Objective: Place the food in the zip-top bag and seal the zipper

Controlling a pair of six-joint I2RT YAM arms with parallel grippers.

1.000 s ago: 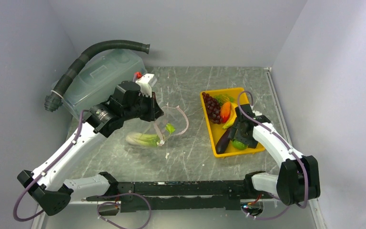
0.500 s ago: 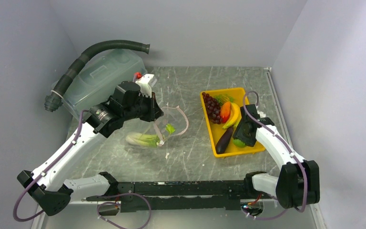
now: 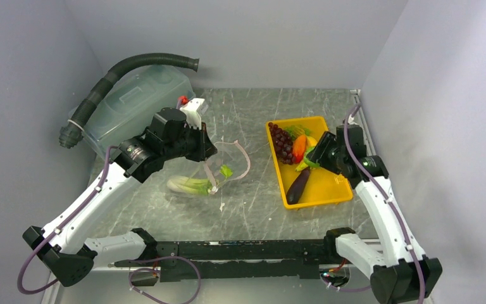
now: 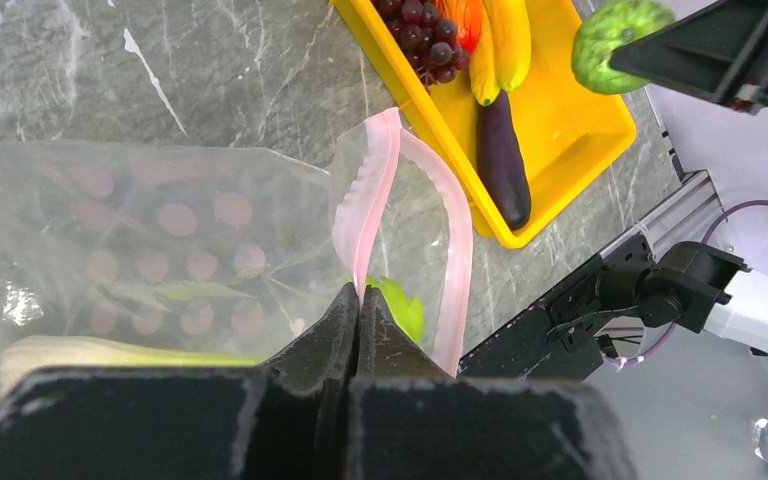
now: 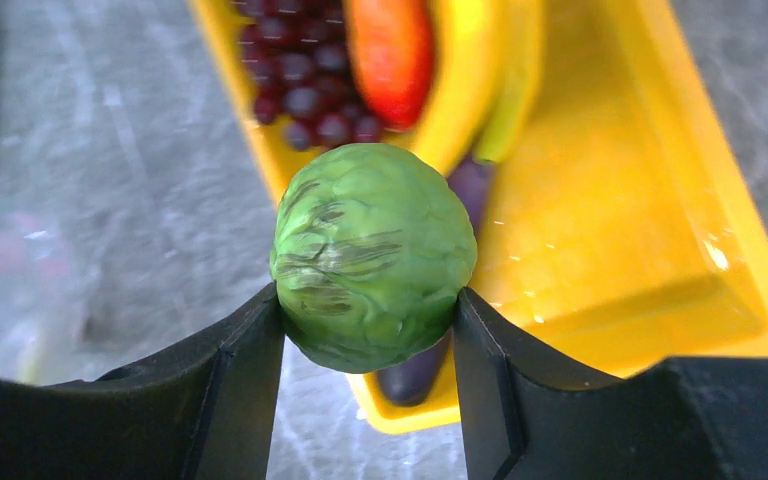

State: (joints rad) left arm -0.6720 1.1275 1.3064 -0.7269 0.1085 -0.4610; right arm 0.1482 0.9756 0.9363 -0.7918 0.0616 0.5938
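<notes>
Our right gripper [image 3: 312,159], seen from above, is clamped on the round green vegetable [image 3: 310,160] and holds it above the yellow tray [image 3: 330,190]. That tray holds dark grapes [image 3: 282,144], a red-orange pepper [image 3: 299,148], bananas [image 3: 311,142] and a purple eggplant [image 3: 297,185]; its near right part is bare. Well apart to the left, our left gripper [image 3: 207,154] pinches the mouth of the zip-top bag [image 3: 224,158]. The bag lies on the grey marbled table [image 3: 259,209] with leafy greens [image 3: 188,185] inside it. Behind that arm stand a translucent lidded tub [image 3: 130,101] and a ribbed black hose [image 3: 145,61].

From the left wrist, we see the fingers [image 4: 332,335] pressed together on one lip of the pale pink zipper [image 4: 360,205], whose two ruffled strips gape apart in a loop. Through the clear, crinkled film show the pale stalk and a green leaf of the greens. The tray sits beyond the mouth, not touching it.

From the right wrist, the two black pads [image 5: 245,350] squeeze the knobbly, wrinkled ball from both sides, with the tray and its fruit blurred beneath.
</notes>
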